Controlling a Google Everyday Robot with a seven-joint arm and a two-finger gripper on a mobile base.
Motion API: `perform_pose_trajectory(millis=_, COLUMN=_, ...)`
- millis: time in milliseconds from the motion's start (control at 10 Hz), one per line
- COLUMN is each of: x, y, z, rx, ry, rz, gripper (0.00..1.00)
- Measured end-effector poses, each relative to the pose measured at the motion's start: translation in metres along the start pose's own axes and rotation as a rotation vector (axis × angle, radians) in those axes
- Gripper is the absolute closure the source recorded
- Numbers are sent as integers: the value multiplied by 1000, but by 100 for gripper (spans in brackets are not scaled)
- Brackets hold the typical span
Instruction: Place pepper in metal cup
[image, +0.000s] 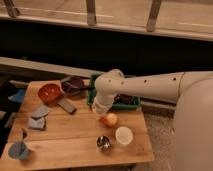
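My gripper (101, 109) hangs from the white arm over the middle of the wooden table (70, 135), pointing down, just above and left of a round yellow-orange fruit (111, 119). A small orange-red bit that may be the pepper (102, 118) shows right under the gripper, against the fruit's left side; I cannot tell whether it is held. The metal cup (103, 143) stands near the table's front edge, below the gripper, with a white cup (123, 135) close on its right.
An orange-red bowl (49, 92) and a dark bowl (75, 85) stand at the back left. A green tray (131, 105) lies behind the arm. Grey cloths (39, 116), a dark flat block (66, 105) and a blue cup (18, 150) are on the left.
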Motion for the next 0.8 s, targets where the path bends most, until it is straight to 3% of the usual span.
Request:
perform_pose_trajectory(millis=200, x=12, y=-3, z=3, rx=1, ry=3, rz=39, gripper=100)
perform_pose_trajectory(millis=500, x=49, y=-13, z=2, rx=2, ry=6, rz=105, gripper=100)
perform_pose_trajectory(millis=800, x=65, y=-12, z=2, rx=0, ry=6, rz=131, gripper=100)
